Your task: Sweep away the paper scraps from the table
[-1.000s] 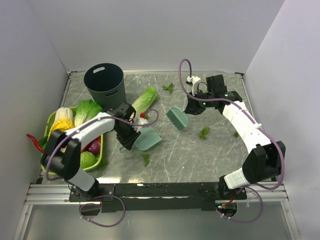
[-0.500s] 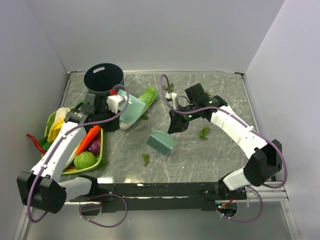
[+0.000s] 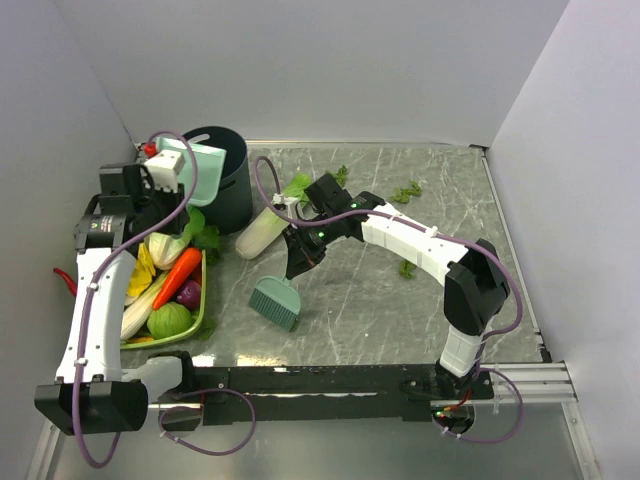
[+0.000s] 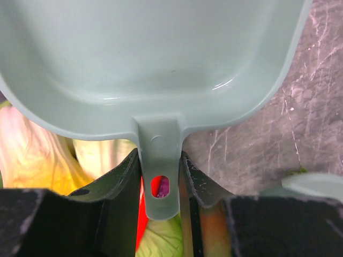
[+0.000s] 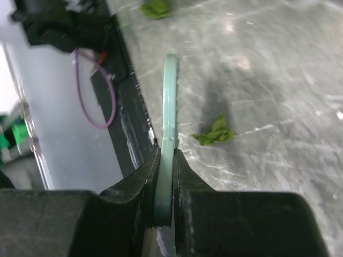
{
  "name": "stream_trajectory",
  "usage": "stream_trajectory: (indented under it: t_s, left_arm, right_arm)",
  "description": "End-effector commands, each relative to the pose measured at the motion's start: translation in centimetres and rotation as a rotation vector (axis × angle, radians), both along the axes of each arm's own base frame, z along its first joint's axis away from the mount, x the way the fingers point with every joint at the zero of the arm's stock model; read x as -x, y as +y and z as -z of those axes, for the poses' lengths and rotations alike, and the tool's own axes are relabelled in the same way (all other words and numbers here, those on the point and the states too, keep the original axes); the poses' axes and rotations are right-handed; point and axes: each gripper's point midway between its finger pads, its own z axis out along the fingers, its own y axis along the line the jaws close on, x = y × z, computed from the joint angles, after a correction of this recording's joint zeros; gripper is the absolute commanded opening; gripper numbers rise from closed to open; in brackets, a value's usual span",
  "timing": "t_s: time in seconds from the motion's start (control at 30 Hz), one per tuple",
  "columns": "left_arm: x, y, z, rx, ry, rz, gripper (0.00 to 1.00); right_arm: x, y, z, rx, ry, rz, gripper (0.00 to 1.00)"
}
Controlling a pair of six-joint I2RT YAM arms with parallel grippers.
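Observation:
My left gripper (image 3: 165, 175) (image 4: 159, 160) is shut on the handle of the teal dustpan (image 3: 195, 160) (image 4: 161, 53), held high and tilted over the dark bin (image 3: 228, 190). My right gripper (image 3: 297, 262) (image 5: 166, 155) is shut on the handle of the teal brush (image 3: 275, 302) (image 5: 170, 107), whose head hovers above the grey marble table (image 3: 360, 300) (image 5: 268, 80) near its front. Green paper scraps lie at the back (image 3: 342, 175), back right (image 3: 405, 190) and right of centre (image 3: 407, 268). In the right wrist view one scrap (image 5: 214, 132) lies just beside the brush and another (image 5: 156, 8) farther off.
A lime-green tray (image 3: 203, 318) of vegetables sits at the left edge under the left arm. A long pale cabbage (image 3: 262, 232) lies between the bin and the right wrist. White walls close in the table; the black arm rail (image 3: 320, 380) runs along its near edge.
The left arm lifted the dustpan from the table up and back over the bin. The right arm swept the brush left and toward the near edge.

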Motion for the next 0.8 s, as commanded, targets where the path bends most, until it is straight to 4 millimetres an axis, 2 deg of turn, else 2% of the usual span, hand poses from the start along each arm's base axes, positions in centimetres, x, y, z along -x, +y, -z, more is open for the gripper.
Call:
stream_trajectory:
  t_s: [0.0,0.1,0.23,0.33,0.37,0.43,0.47,0.5,0.6,0.67,0.73,0.77]
  left_arm:
    - [1.1,0.5,-2.3,0.082,-0.047,-0.016,0.01]
    - [1.4,1.0,-2.0,0.095,-0.05,-0.041,0.01]
    - [1.3,1.0,-1.9,0.104,-0.053,-0.045,0.01]
    - [1.1,1.0,-2.0,0.1,-0.058,-0.039,0.01]
    - [0.9,1.2,-2.3,0.093,-0.066,-0.041,0.01]
    - [0.8,1.6,-2.9,0.081,-0.085,-0.044,0.01]
    - [0.8,2.0,-3.4,0.071,-0.102,-0.055,0.01]
    - [0.8,2.1,-3.6,0.058,-0.112,-0.054,0.01]
    - [0.9,2.3,-3.7,0.049,-0.119,-0.056,0.01]
    - [0.9,2.3,-3.8,0.064,-0.122,-0.06,0.01]
    - [0.9,2.6,-3.9,0.083,-0.126,-0.082,0.01]
    - [0.9,2.8,-4.0,0.087,-0.128,-0.095,0.01]
  right_arm:
    - [-2.9,1.0,-0.9,-0.019,0.027,0.189,0.0]
    - [-3.9,0.5,-0.1,0.038,0.012,0.268,0.0]
    - [-5.1,-3.4,2.9,0.219,-0.031,0.383,0.0]
    - [-7.4,-7.0,3.2,0.263,-0.032,0.519,0.0]
    - [-8.6,-8.9,2.3,0.259,-0.044,0.572,0.0]
    - [-9.7,-10.1,0.0,0.214,-0.118,0.574,0.0]
    - [-9.8,-10.4,-2.1,0.162,-0.166,0.566,0.0]
    - [-9.7,-10.3,-3.1,0.128,-0.184,0.546,0.0]
    - [-7.5,-7.3,-6.2,-0.065,-0.163,0.381,0.0]
    - [-6.6,-5.6,-6.5,-0.114,-0.107,0.331,0.0]
    - [-6.6,-3.5,-7.2,-0.153,-0.093,0.32,0.0]
    - [-6.9,-2.6,-6.6,-0.14,-0.087,0.325,0.0]
